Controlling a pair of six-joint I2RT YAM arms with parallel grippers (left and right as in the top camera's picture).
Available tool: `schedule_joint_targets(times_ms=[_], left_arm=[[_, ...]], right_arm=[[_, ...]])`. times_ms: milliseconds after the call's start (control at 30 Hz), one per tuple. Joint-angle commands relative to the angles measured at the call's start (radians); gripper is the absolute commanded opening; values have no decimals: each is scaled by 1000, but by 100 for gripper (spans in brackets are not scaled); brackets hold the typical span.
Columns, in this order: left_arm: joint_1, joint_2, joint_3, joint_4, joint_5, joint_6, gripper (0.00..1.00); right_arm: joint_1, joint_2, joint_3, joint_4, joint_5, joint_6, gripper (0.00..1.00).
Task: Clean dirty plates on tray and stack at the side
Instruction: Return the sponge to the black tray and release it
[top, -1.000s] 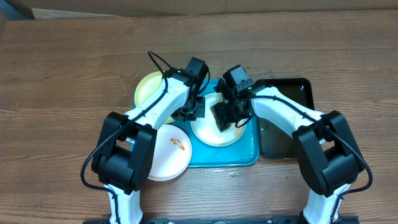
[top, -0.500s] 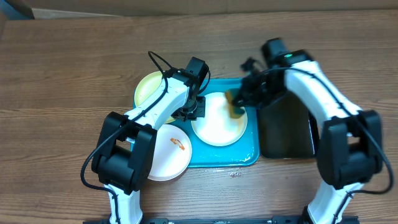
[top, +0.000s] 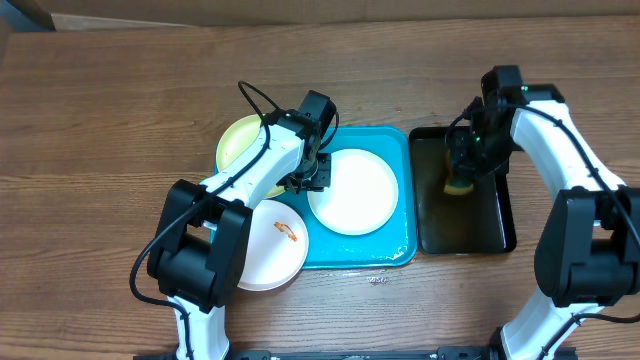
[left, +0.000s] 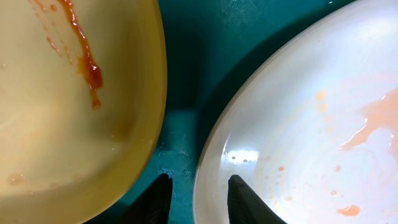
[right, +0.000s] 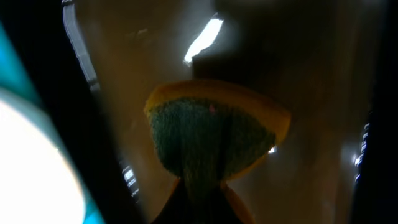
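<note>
Under the left arm, much of the lime plate (top: 238, 142) is hidden from above, at the tray's (top: 350, 252) left edge. Only the left wrist view shows its red streak and the faint orange film on the white plate (top: 353, 192) lying in the tray. The left gripper (left: 199, 202) stands parted, fingers astride that plate's rim, not pinching. Over the black tray (top: 482, 232), the right gripper (top: 462, 172) is clenched on the sponge (right: 208, 140). A second white plate (top: 262, 258), smeared, lies partly off the tray at its front left corner.

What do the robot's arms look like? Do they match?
They match: the left arm and right arm have smooth white tubes, chunky black joints and thin black cables. The left gripper and right gripper are black, with two dark fingers each.
</note>
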Motion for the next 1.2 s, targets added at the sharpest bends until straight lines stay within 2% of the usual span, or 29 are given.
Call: schedule_joint_targets(times_ms=[0,133,267,300,367,433,533,800,967,1033,1167], left_arm=[[-2,-31,14,3,2,11,34],[-2,-30,14,0,2,11,35],[-3,-30,12,-6,2,5,40],[-3,-30,12,-7,3,2,41],[-3,-30,11,-7,8,-10,41],[-3,-30,9,-6,21,-10,41],[-3,-30,9,-8,26,-11,41],[-5,-26,-4,-2,27,-17,40],[-12,-19,-23,19,27,-33,33],[-19,-17,-34,31,28,-42,34],[-33,-13,-56,57,28,-42,34]], right_arm=[[20,-28,-61,76,82,25,4],[27,-27,-112,147,104,25,7],[27,-27,-160,210,104,25,11],[27,-26,-168,220,104,25,15],[27,-26,-187,246,105,25,40],[27,-26,-193,258,104,25,47],[27,-28,-163,254,97,27,47],[-9,-29,64,81,76,34,48],[-32,-28,78,75,77,33,50],[-39,-28,78,76,77,34,56],[-66,-28,78,84,77,53,59]])
